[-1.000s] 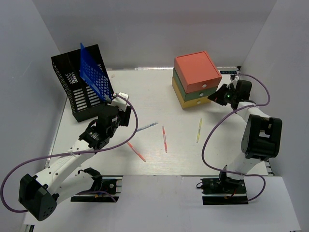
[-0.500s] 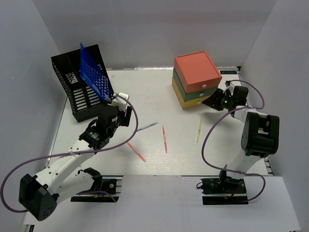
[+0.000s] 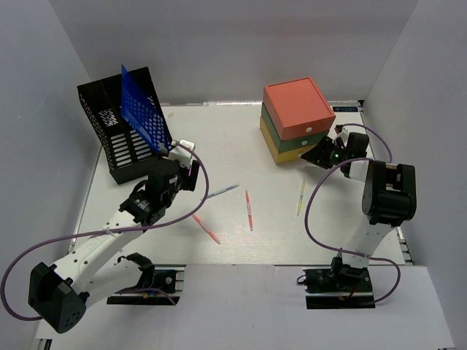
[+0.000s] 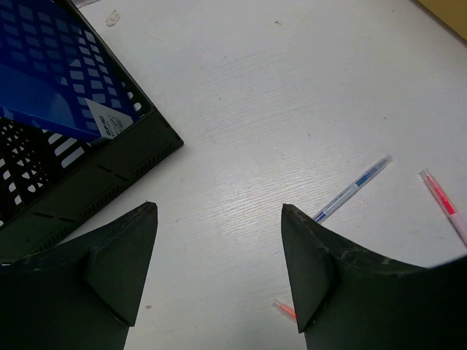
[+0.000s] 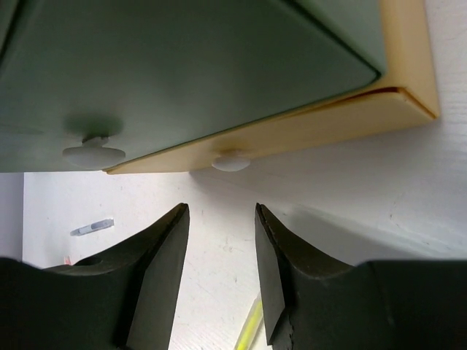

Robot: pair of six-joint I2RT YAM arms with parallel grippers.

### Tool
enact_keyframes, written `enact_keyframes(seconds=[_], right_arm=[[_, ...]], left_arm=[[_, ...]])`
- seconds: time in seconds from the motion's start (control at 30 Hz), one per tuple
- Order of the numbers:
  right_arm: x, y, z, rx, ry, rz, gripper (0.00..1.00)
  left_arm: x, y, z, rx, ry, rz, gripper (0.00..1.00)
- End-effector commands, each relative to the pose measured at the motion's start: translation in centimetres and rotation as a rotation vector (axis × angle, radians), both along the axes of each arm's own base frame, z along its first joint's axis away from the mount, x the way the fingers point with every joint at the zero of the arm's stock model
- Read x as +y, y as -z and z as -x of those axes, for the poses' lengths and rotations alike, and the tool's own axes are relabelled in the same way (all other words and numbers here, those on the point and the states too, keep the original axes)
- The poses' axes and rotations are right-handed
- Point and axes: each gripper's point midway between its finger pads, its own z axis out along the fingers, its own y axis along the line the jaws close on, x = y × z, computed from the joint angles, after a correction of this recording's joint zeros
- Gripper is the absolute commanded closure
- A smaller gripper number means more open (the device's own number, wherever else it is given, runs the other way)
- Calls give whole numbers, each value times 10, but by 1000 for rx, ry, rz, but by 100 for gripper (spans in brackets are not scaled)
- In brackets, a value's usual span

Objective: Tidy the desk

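Observation:
The white desk (image 3: 233,142) holds a blue pen (image 3: 221,191), two red pens (image 3: 249,210) (image 3: 206,229) and a yellow pen (image 3: 300,197). My left gripper (image 3: 187,172) hovers beside the black mesh rack (image 3: 117,142), open and empty over bare desk (image 4: 255,95); the blue pen (image 4: 352,188) lies just right of its fingers. My right gripper (image 3: 322,152) is open, its tips (image 5: 219,208) just short of the white knob (image 5: 230,160) of the yellow bottom drawer (image 5: 328,120). Nothing is between its fingers.
A stacked orange, green and yellow drawer box (image 3: 294,117) stands at the back right; all drawers look shut. A blue folder (image 3: 142,117) leans in the rack at the back left. Grey walls close in both sides and the back.
My right gripper has swung left and down to the front of the yellow drawer, and its jaws went from shut to open. The left arm has barely moved.

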Motion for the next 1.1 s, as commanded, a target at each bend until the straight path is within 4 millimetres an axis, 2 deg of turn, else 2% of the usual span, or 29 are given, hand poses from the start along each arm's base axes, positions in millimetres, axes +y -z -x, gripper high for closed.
enact_keyframes(seconds=[0.0, 0.2, 0.4, 0.8, 1.07], right_arm=[[5, -6, -6, -67, -22, -9, 53], [13, 6, -6, -27, -18, -54, 51], [17, 11, -14, -5, 9, -84, 50], [20, 8, -31, -43, 16, -101, 51], [20, 4, -38, -88, 19, -101, 57]], left_arm=[[-2, -1, 1, -4, 15, 3, 22], [-2, -2, 2, -8, 15, 6, 22], [-2, -2, 2, -7, 16, 6, 22], [-3, -1, 2, -6, 18, 5, 22], [-3, -1, 2, -5, 22, 3, 22]])
